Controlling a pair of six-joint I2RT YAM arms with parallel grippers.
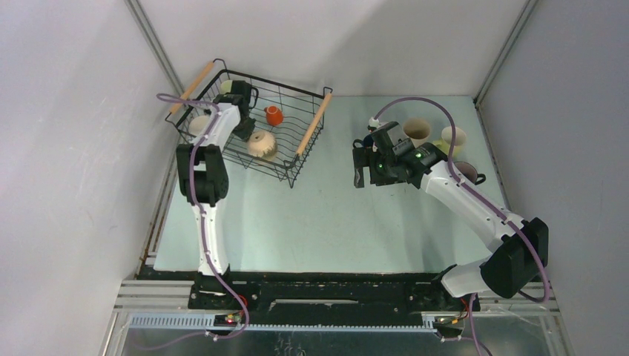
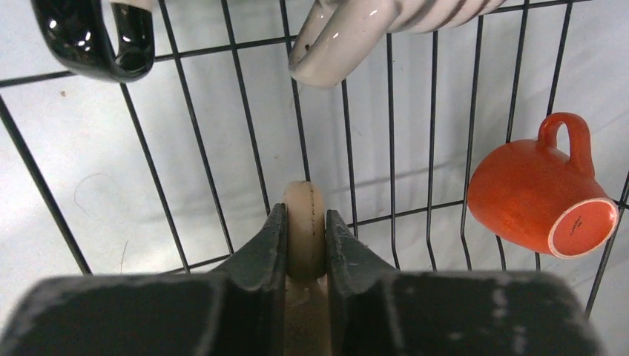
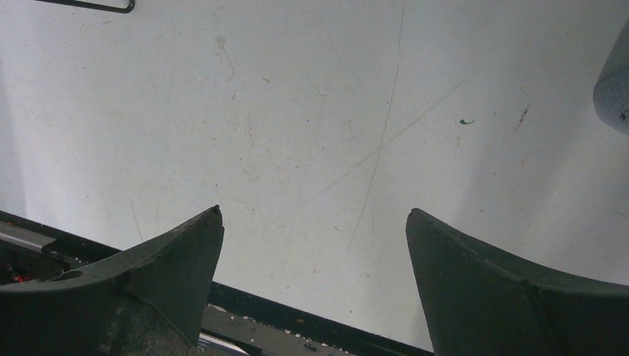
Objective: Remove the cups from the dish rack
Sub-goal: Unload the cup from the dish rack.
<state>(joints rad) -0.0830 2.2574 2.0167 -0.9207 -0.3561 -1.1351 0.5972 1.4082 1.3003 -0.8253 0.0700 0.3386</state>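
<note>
The black wire dish rack [image 1: 311, 133] with wooden handles stands at the back left. My left gripper [image 1: 243, 132] reaches down into it. In the left wrist view its jaws [image 2: 304, 222] are shut on the handle of a cream cup [image 2: 304, 230], whose body is hidden under the fingers. An orange cup [image 2: 534, 193] [image 1: 274, 115] lies on its side to the right. A striped cup [image 2: 348, 33] and a black cup [image 2: 96, 37] show at the top. The held cup is beige and ribbed. My right gripper [image 1: 359, 167] [image 3: 315, 215] hangs open over bare table, holding nothing.
Three cups stand on the table at the back right: a tan one [image 1: 417, 130], a yellow one [image 1: 454, 139] and a mauve one [image 1: 467, 174], close behind the right arm. Another pale cup [image 1: 199, 124] sits at the rack's left end. Walls close in on both sides.
</note>
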